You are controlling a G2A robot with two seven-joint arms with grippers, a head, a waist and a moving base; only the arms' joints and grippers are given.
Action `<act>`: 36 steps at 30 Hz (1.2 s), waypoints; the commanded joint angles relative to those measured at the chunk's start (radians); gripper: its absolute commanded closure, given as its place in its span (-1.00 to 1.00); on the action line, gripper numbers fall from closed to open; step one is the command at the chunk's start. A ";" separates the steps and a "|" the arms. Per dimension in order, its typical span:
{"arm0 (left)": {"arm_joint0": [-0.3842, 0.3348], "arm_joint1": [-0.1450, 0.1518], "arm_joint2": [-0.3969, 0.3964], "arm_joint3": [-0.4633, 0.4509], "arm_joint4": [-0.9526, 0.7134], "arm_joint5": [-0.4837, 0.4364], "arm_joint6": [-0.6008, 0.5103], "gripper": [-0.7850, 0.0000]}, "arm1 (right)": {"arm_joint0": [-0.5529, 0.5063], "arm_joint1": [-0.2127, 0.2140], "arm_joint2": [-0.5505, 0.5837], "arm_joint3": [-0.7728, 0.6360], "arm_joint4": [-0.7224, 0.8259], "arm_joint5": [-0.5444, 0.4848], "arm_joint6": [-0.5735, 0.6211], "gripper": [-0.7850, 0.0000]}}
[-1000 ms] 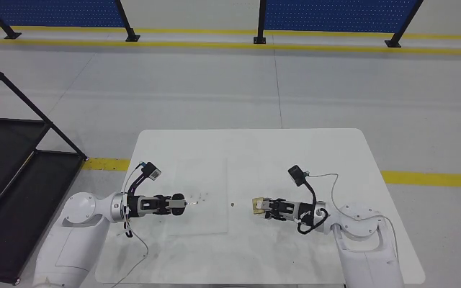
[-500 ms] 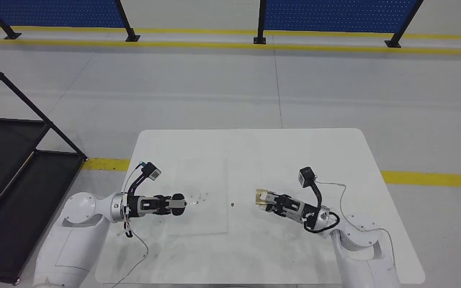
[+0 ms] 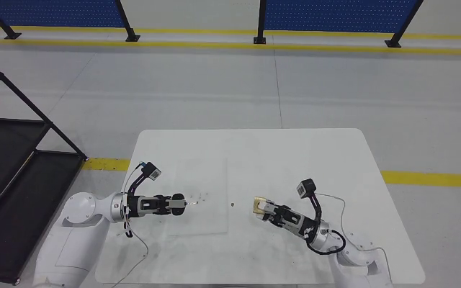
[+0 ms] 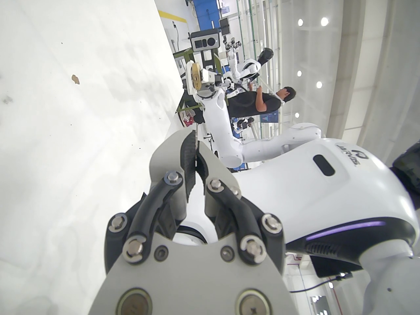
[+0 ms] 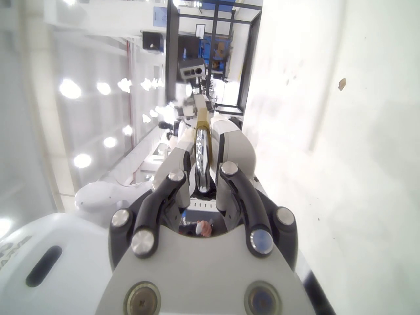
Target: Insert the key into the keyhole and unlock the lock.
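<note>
While the right gripper [image 3: 263, 207] clamps the square brass padlock [image 3: 256, 204] over the white table's [image 3: 324, 155] near middle and the left gripper [image 3: 186, 204], well apart leftward, apparently pinches the small silver key [image 3: 194, 204], they need lining up squarely before meeting.

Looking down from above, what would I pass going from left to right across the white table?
Left tool → key pinched in it → small dark spot on the tabletop → brass lock → right tool holding that lock.
</note>
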 commanded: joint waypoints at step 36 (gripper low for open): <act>0.000 0.000 0.000 0.000 0.000 0.000 0.000 1.00 | -0.052 0.029 -0.007 -0.119 0.016 0.063 -0.037 1.00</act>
